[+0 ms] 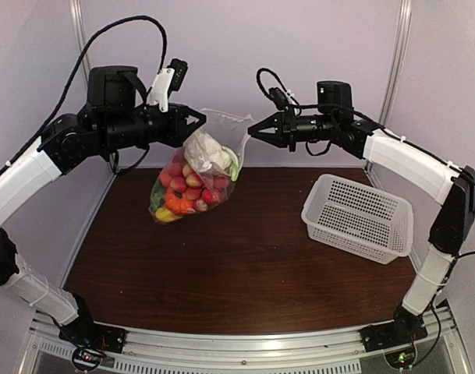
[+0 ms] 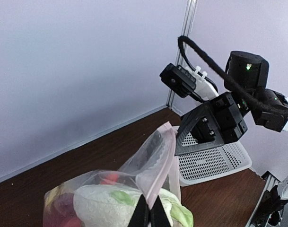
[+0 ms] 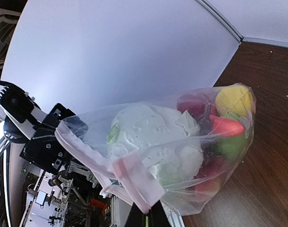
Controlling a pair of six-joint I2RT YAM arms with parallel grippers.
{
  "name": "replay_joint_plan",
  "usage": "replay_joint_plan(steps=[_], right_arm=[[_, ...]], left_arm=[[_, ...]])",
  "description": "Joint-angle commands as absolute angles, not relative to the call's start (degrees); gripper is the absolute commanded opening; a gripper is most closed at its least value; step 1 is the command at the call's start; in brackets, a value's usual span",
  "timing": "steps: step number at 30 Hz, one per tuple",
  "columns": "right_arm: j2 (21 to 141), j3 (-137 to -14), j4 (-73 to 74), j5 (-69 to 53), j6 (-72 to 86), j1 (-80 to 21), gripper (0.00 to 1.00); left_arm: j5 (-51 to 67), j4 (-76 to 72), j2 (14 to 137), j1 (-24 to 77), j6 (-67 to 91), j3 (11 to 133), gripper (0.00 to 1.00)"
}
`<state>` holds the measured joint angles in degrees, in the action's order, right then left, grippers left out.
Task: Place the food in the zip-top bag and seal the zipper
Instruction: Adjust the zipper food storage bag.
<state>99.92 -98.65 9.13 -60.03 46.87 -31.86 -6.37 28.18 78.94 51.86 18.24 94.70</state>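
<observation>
The clear zip-top bag (image 1: 192, 185) hangs in the air above the table, stretched between my two grippers. It holds the food: white cauliflower (image 1: 207, 149) on top, round red fruit (image 1: 192, 184), an orange piece (image 1: 175, 205) and a yellow piece (image 1: 164, 216) at the bottom. My left gripper (image 1: 200, 119) is shut on the bag's left top corner. In its wrist view the gripper (image 2: 150, 209) pinches the pale pink zipper (image 2: 163, 163). My right gripper (image 1: 251, 131) is shut on the right end of the zipper (image 3: 134, 182). The cauliflower (image 3: 148, 132) and lemon (image 3: 233, 100) show through the plastic.
The white mesh basket (image 1: 358, 218) stands empty on the right of the brown table (image 1: 245, 280), and also shows in the left wrist view (image 2: 214, 163). Pale walls close the back and sides.
</observation>
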Motion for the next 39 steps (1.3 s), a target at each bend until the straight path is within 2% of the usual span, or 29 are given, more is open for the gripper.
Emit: replay_joint_plan(steps=[1,2,3,6,8,9,11,12,13,14,15,16,17,18,20,21,22,23,24,25,26,27,28,29,30,31,33,35,39], right_arm=[[97.1,-102.9,18.3,-52.4,34.4,-30.0,0.0],[98.8,-105.4,28.5,-46.7,27.1,-30.3,0.0],[99.4,-103.3,26.9,-52.0,29.7,-30.1,0.0],[95.1,-90.6,-21.0,-66.5,67.2,-29.5,0.0],[94.6,-99.0,10.3,-61.5,44.9,-30.1,0.0],[94.5,-101.2,14.0,-60.0,38.2,-30.6,0.0],[93.4,-97.8,-2.2,-64.7,49.1,-30.4,0.0],[93.7,-97.4,-0.9,-64.6,49.8,-30.5,0.0],[95.1,-100.6,11.5,-60.7,41.2,-30.8,0.0],[96.8,-102.9,15.1,-59.8,36.4,-30.8,0.0],[96.9,-100.8,5.8,-63.3,43.4,-30.5,0.0],[95.9,-96.7,-14.3,-66.6,57.1,-30.0,0.0],[95.1,-93.8,-28.6,-67.4,69.8,-29.5,0.0],[94.9,-95.4,-24.7,-66.6,65.3,-29.4,0.0],[97.4,-103.1,7.5,-61.0,44.3,-29.6,0.0],[97.5,-100.9,5.0,-62.9,48.3,-29.4,0.0],[96.8,-96.4,-9.3,-65.7,59.9,-29.1,0.0],[96.6,-93.2,-23.4,-67.0,67.1,-28.8,0.0],[97.7,-95.3,-15.9,-65.1,59.0,-28.6,0.0],[99.9,-100.5,12.7,-59.4,42.9,-28.4,0.0],[101.3,-101.7,16.1,-58.4,37.8,-28.4,0.0],[101.6,-99.2,7.4,-61.9,43.1,-28.2,0.0],[101.5,-92.9,-7.0,-65.4,58.4,-28.0,0.01],[101.0,-90.1,-18.3,-66.6,64.0,-28.0,0.04],[100.7,-90.2,-16.7,-66.4,61.0,-28.0,0.05],[100.6,-92.4,-6.9,-64.9,52.1,-28.1,0.08],[99.8,-96.1,12.9,-59.8,35.0,-28.1,0.32],[98.0,-96.7,22.2,-56.2,23.7,-28.1,0.48],[96.0,-104.0,45.9,-44.0,-6.3,-28.5,0.64]], left_arm=[[-13.7,27.8,82.0,54.5,12.2,101.3,0.0],[-15.4,25.3,82.0,52.0,9.8,96.1,0.0],[-14.5,25.7,83.0,48.5,9.4,92.1,0.0],[-11.9,30.7,85.4,42.5,12.3,89.9,0.0],[-11.9,27.2,83.1,42.4,13.6,86.1,0.0],[-10.9,25.1,81.8,42.4,14.7,85.0,0.0],[-8.1,23.2,80.7,42.4,16.2,85.2,0.0],[-8.8,23.0,80.5,42.4,17.4,85.3,0.0],[-10.0,21.8,80.5,42.5,18.1,84.6,0.0],[-9.2,21.8,80.8,42.5,19.3,85.6,0.0],[-5.2,22.7,81.1,42.8,20.2,88.6,0.0],[-2.6,23.3,80.8,44.3,19.7,92.0,0.0],[-6.1,23.7,79.7,46.5,18.4,94.2,0.0],[-12.7,22.6,78.4,48.0,16.9,93.9,0.0],[-12.7,19.4,77.0,46.9,17.1,90.6,0.0],[-5.7,21.4,78.2,46.9,18.9,93.3,0.0],[0.7,22.5,79.9,48.9,18.1,96.4,0.0],[-2.1,25.0,81.3,52.2,15.4,99.0,0.0],[-7.6,26.5,82.2,53.9,13.0,98.5,0.0],[-11.6,26.8,82.9,53.4,12.5,95.5,0.0],[-8.6,27.6,84.1,51.4,12.3,92.7,0.0],[-4.0,29.2,86.1,49.8,12.6,92.9,0.0],[-1.7,30.9,87.9,49.6,13.1,93.6,0.0],[-0.7,31.6,88.9,49.7,13.9,93.6,0.0],[-0.8,31.3,89.1,49.7,14.8,92.9,0.0],[-0.8,29.4,88.6,49.7,15.2,91.2,0.0],[-1.5,25.2,86.0,49.7,15.3,88.0,0.0],[-3.2,24.0,85.1,49.4,14.8,86.7,0.0],[-2.6,27.5,86.4,47.2,14.2,88.3,0.0]])
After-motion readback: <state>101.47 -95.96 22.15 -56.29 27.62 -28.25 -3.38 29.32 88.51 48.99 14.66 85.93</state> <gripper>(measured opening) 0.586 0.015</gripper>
